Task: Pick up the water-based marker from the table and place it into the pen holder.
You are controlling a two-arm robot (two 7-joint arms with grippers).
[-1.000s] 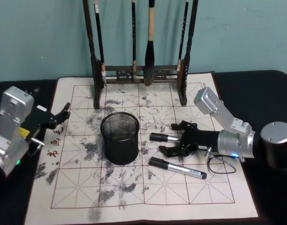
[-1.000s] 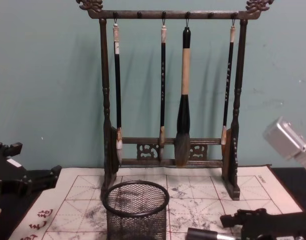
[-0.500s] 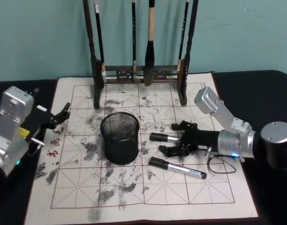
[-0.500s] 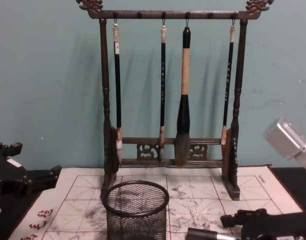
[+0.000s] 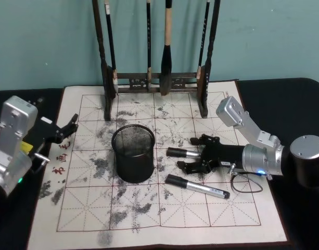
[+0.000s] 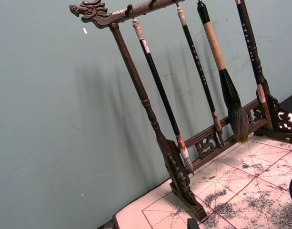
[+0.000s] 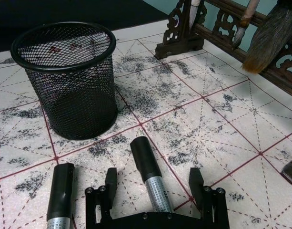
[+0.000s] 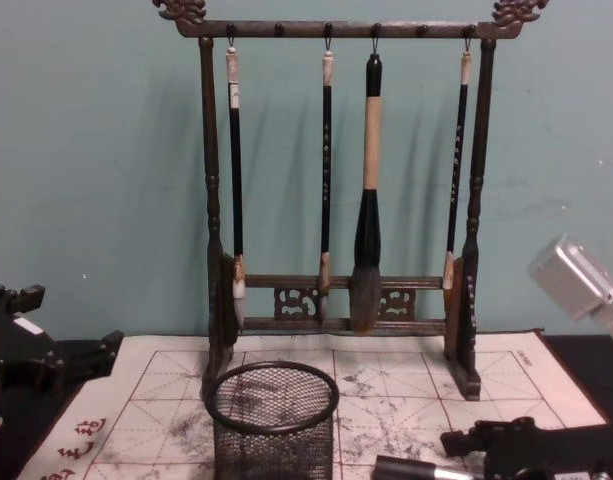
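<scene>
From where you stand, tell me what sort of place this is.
Probably a calligraphy desk: a brush rack hung with brushes, an ink-stained grid mat, and a mesh pen holder.

Red characters [image 5: 60, 157] stood on the gridded practice mat's [image 5: 164, 208] margin, left of the pen holder [image 5: 133, 153]; strokes were too small to read. Fine print on one marker's [image 7: 155, 183] silver barrel, right of the pen holder, was illegible.
</scene>
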